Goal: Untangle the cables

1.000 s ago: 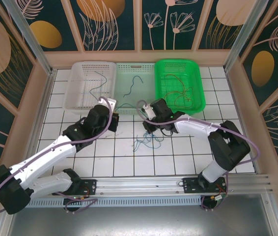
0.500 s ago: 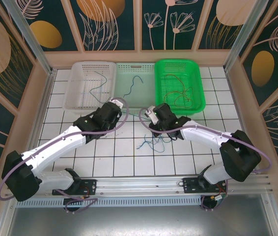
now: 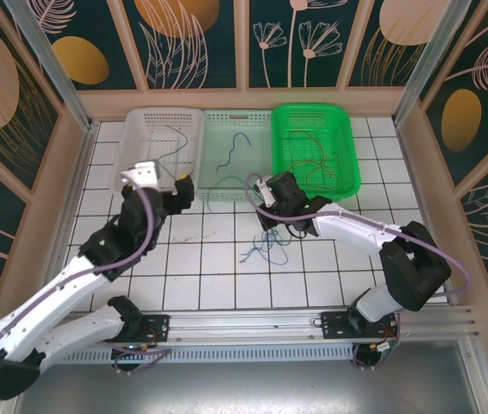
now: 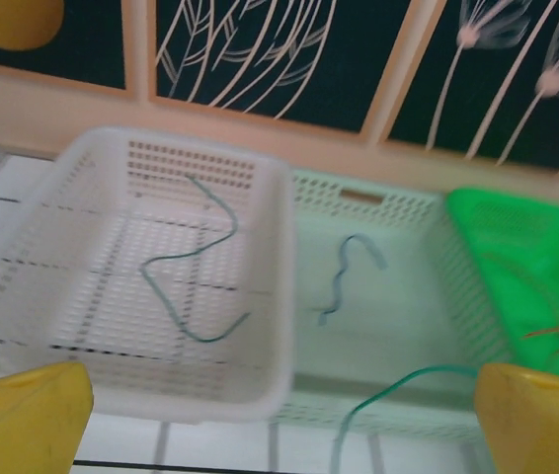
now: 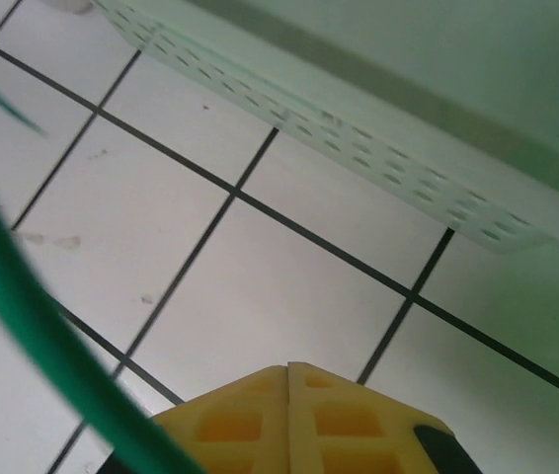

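Teal cables [image 3: 261,250] lie tangled just beside the clenched right tool [image 5: 289,368]; left tool [image 4: 281,387] stands released.

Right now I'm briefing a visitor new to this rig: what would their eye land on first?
The bright green basket, rightmost of three at the far end, stands out first, with thin wires lying in it. Next is the small tangle of cables against the white tiles mid-table, close by the shut right gripper.
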Controlling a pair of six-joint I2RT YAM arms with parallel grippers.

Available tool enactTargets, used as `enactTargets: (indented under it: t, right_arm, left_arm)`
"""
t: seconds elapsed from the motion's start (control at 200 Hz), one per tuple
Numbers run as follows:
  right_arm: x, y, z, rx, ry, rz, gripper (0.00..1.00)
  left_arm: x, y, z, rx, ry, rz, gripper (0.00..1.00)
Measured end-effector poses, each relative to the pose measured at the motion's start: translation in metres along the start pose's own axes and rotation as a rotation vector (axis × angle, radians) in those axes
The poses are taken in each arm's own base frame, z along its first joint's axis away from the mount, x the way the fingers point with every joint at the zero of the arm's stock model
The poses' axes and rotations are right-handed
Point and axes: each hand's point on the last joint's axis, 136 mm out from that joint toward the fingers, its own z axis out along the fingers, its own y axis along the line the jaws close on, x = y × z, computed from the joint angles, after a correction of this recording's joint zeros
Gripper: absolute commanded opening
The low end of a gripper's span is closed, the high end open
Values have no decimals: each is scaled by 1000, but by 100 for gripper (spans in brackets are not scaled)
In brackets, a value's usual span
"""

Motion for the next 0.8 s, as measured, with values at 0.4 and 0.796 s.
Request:
enactTargets:
  t: [0.4, 0.796]
  right_arm:
    - [-10, 4, 7, -14, -25, 112, 0]
    - [-40, 25, -2, -32, -168, 119, 0]
  left_arm:
    - [45, -77, 12, 428, 147, -458, 98]
    - [58, -121, 23, 597, 218, -678, 99]
